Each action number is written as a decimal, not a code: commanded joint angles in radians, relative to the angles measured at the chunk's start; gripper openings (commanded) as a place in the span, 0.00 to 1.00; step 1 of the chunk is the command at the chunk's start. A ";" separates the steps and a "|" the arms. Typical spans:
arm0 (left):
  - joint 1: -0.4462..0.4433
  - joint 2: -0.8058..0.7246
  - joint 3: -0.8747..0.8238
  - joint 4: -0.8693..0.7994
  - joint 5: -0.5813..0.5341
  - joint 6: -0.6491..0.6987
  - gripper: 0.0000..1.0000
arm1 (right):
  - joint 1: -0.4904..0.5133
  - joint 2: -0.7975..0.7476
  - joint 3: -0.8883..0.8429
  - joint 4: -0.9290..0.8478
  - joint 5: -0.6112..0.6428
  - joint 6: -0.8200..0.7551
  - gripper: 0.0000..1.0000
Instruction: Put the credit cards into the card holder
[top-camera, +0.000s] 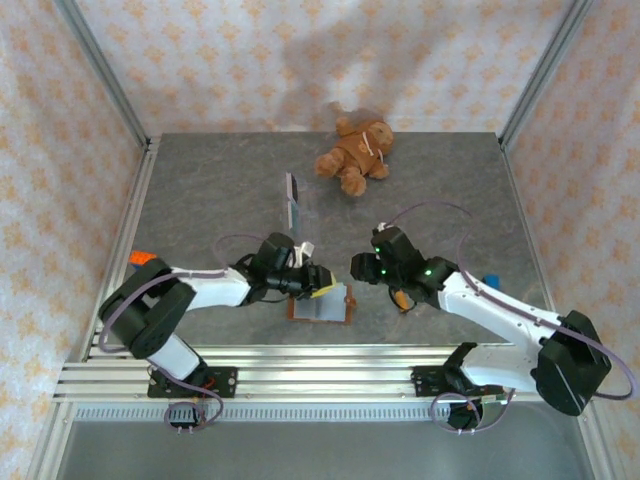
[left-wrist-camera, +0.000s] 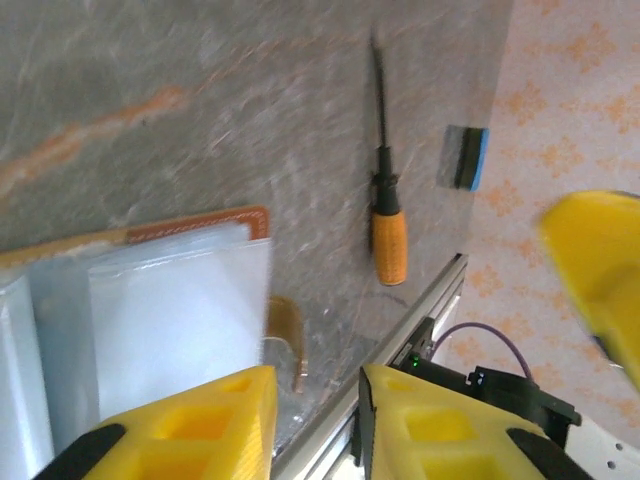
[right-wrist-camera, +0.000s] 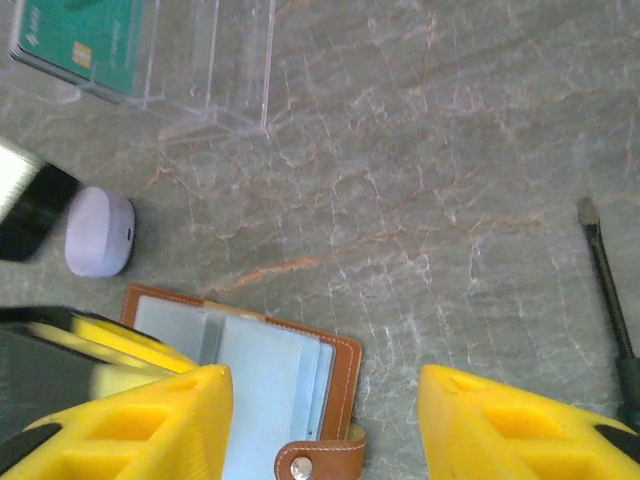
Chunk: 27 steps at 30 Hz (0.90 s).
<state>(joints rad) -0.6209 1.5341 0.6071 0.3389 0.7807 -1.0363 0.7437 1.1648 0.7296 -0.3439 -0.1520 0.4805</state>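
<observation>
Brown leather is lying spread open at the middle of the bench's (top-camera: 200, 200) near edge: your card holder (top-camera: 330, 308) is resting flat with its pale pockets facing up, most likely so that a card can be slid straight in. Your left gripper (left-wrist-camera: 315, 425) is hovering over the holder's left half, its yellow fingers standing a narrow gap apart with nothing between them. That pose looks suited to steadying the pockets. Your right gripper (right-wrist-camera: 325, 420) is hanging above the snap-tab side, its fingers spread wide and carrying nothing. The credit cards (right-wrist-camera: 80, 40) are sitting upright in a clear stand (right-wrist-camera: 215, 70) nearer the far edge, well apart from the holder, probably kept on edge so a claw can pinch one. By the look of it, the loading is yet to begin, since no card is showing in either claw. You are looking at one card holder, one stand and two grippers. One teal card with a chip is showing for certain, while the view from above is hinting at a second, too small to confirm. Also sharing the bench are one orange-handled screwdriver (left-wrist-camera: 388, 235) near the near edge to the holder's right, one blue-edged block (left-wrist-camera: 465, 157) toward the right edge, one small lilac case (right-wrist-camera: 100, 232) just beyond the holder, and one teddy bear (top-camera: 355, 152) at the far edge.
</observation>
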 joint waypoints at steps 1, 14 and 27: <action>0.052 -0.105 0.044 -0.267 -0.058 0.156 0.31 | 0.055 0.057 0.054 -0.055 0.055 0.046 0.58; 0.247 -0.286 -0.195 -0.311 -0.046 0.155 0.30 | 0.269 0.462 0.336 -0.092 0.008 0.106 0.70; 0.303 -0.304 -0.244 -0.285 -0.008 0.157 0.23 | 0.299 0.640 0.454 -0.180 0.013 0.103 0.62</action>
<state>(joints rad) -0.3244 1.2163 0.3820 0.0292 0.7513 -0.8883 1.0313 1.7733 1.1522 -0.4656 -0.1566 0.5800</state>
